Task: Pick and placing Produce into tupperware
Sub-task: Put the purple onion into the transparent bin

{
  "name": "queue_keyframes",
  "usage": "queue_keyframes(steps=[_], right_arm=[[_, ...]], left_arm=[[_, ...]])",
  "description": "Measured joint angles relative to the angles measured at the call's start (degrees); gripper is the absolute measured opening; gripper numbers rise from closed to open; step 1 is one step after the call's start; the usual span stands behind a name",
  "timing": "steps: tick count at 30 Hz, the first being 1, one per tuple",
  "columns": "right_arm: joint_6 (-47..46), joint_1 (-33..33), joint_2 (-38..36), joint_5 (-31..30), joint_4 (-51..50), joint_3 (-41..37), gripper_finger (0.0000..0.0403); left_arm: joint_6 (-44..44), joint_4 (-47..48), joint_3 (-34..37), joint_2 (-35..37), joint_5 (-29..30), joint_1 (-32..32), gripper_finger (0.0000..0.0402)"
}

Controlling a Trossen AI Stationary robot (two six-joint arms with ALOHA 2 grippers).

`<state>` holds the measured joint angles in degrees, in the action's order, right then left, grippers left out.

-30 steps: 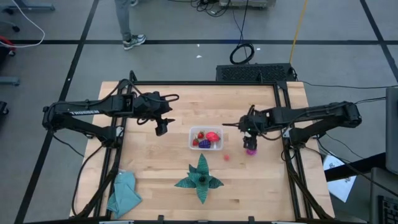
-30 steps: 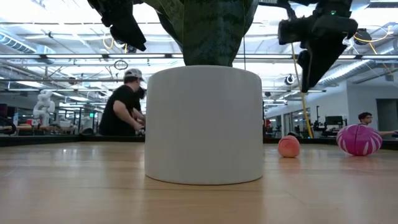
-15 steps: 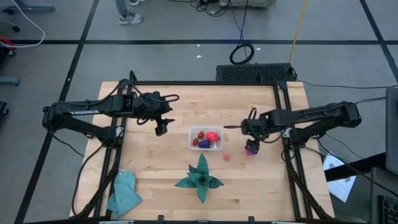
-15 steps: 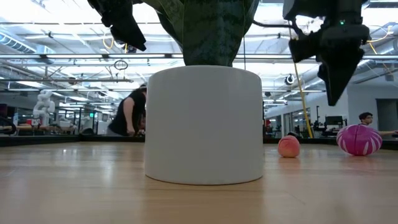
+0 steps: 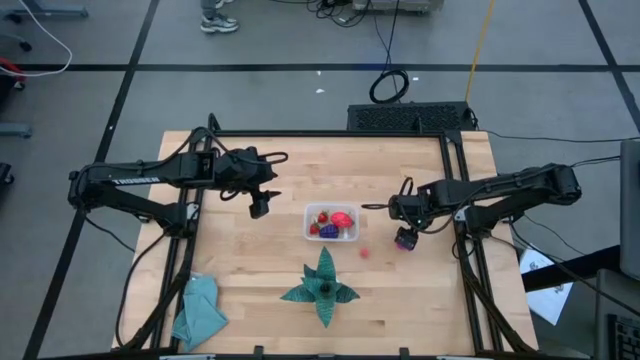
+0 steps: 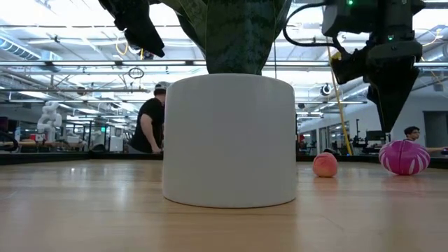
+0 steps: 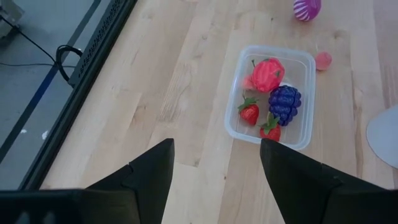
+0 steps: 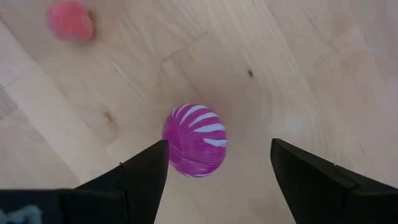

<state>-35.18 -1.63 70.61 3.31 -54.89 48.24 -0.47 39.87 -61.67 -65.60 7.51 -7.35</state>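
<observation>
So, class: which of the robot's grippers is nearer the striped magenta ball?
Right. The right gripper hangs open directly over the magenta ball, while the left gripper waits beyond the tupperware.

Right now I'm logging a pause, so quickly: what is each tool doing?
Left tool: open, empty, beside the tupperware.
Right tool: open, empty, above the magenta striped ball.

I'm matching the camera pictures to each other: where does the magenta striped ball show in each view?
High: magenta striped ball under the right end effector, mostly hidden.
Low: far right on the table.
Left wrist: top edge.
Right wrist: centre.
Shared landmark: small pink fruit.
</observation>
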Motion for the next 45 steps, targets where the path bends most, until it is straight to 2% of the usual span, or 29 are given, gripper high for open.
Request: queue_keyframes(steps=[26,45], right_arm=[[-0.21,0.01,0.00,5.97,7.59,-6.53,0.0272],[-0.20,0.00,0.00,6.01,10.14,-7.05,0.0272]], left_arm=[[0.00,-0.75,0.00,0.00,0.00,0.00,0.0244],[0.00,-0.71,0.00,0.00,-0.02,0.00,0.0244]])
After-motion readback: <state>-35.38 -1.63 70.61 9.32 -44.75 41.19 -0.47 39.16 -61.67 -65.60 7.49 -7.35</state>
